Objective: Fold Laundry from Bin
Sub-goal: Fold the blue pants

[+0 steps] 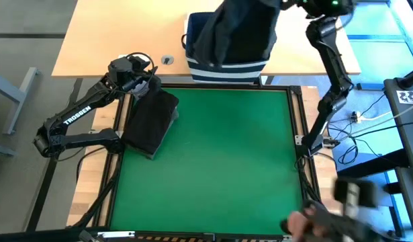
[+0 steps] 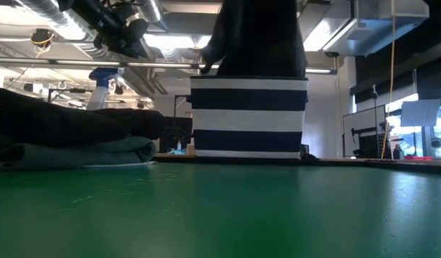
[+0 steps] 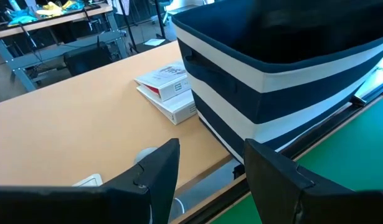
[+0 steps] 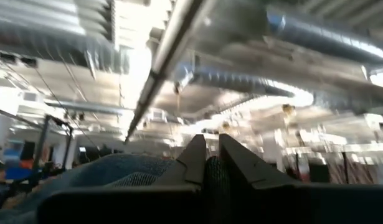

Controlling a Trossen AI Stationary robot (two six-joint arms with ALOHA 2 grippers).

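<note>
The left arm, a dark jointed arm lettered "TROSSEN" in white, lies folded low along the left edge of the green-covered counter [image 1: 219, 168], its forearm running up to the left gripper [image 3: 207, 171], which hovers near the counter's far left corner; its two dark fingers [image 3: 157, 171] stand apart with nothing between them, pointing toward the rectangular navy fabric bin with white horizontal stripes [image 3: 272, 87]. Just beside this gripper, on the counter's left side, lies a stack of folded soft cloth garments [image 1: 151, 121]: in the low view a black one [image 2: 77, 122] rests on top of a dark olive green one [image 2: 84, 152]. The right arm rises from the counter's right edge and bends over the bin at the far side, where the right gripper [image 4: 212, 163] is lifted high; its fingers are pinched shut on a dark cloth garment [image 1: 236, 30] that hangs down into the bin, hiding its opening in the high view. The bin stands on the pale wooden counter [image 3: 73, 130] just beyond the green mat's far edge. Beside the bin lie two white boxes with a red stripe [image 3: 169, 90]; their printing is too small to read.
</note>
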